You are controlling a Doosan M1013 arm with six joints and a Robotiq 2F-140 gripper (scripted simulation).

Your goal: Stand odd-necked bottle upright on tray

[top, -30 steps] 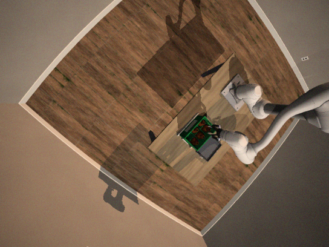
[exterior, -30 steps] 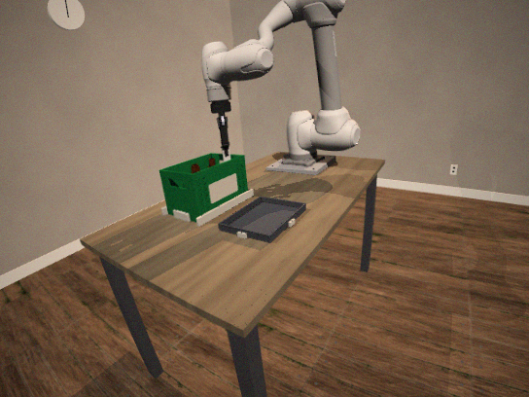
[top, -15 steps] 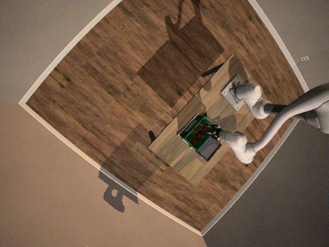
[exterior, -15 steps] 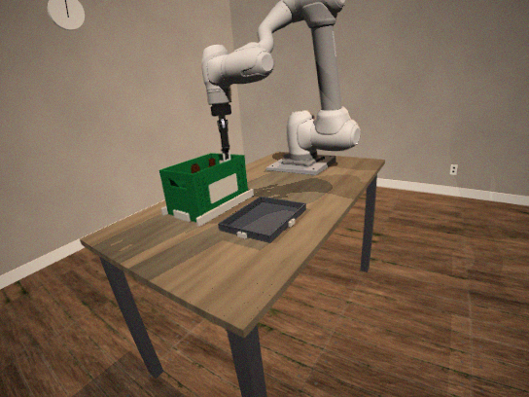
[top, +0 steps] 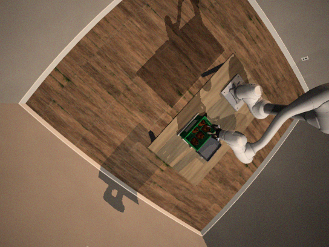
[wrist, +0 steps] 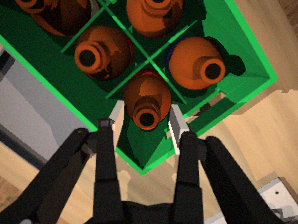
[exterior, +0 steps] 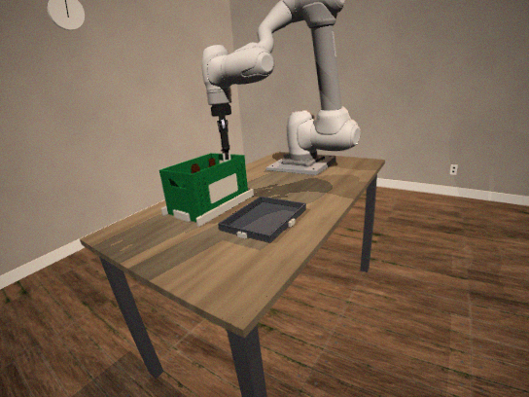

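Observation:
The green crate [top: 188, 143] [exterior: 201, 197] [wrist: 252, 80] stands on the table and holds five brown bottles. The dark tray [top: 208, 149] [exterior: 263, 220] [wrist: 31, 111] lies beside it, with nothing on it. My gripper [top: 214, 130] [exterior: 226, 157] [wrist: 147, 112] points down at the crate's corner, partly open. The nearest bottle [wrist: 146, 102] has its mouth between the two fingertips, with a gap on each side. A right bottle [wrist: 190, 62], a left bottle [wrist: 100, 50], a middle bottle [wrist: 154, 17] and a far-left bottle [wrist: 60, 17] stand in other cells. Neck widths cannot be told apart surely.
Green dividers [wrist: 150, 61] separate the bottles. Pale stops [exterior: 226, 206] edge the crate's foot, and small white blocks [exterior: 292, 223] touch the tray's sides. The crate walls rise close around the fingertips. The arm's base plate [top: 232, 92] [exterior: 297, 167] is farther back on the table.

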